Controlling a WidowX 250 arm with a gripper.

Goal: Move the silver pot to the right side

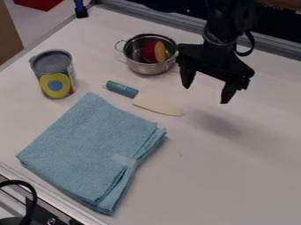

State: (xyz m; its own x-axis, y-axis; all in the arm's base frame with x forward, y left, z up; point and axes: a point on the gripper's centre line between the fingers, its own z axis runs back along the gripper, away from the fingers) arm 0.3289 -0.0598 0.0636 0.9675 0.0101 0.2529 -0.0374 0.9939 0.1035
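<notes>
Left of the pot [147, 67] and a little nearer the camera, I see the can [54, 74] standing upright, its yellow and blue label turned to the camera. Nearer the camera than the pot, and reaching well out to its left, the blue cloth [88, 147] lies folded flat. Between cloth and pot is the knife [157, 106]: its teal handle is just on the camera's side of the pot, and its cream blade slants off to the right and toward the camera.

The pot itself stands upright on the white table [247, 176], mouth up. Its bowl is round, so I take its long axis from the handles: a wire loop juts out to the left and slightly away from the camera, and the line from it across the bowl slants right and toward the camera. Inside, a red and yellow piece [154, 52] leans by the right wall.

Just to the right of the pot, my gripper [206, 93] hangs over the table, pointing down. My jaws are released and spread wide, with nothing between them.
</notes>
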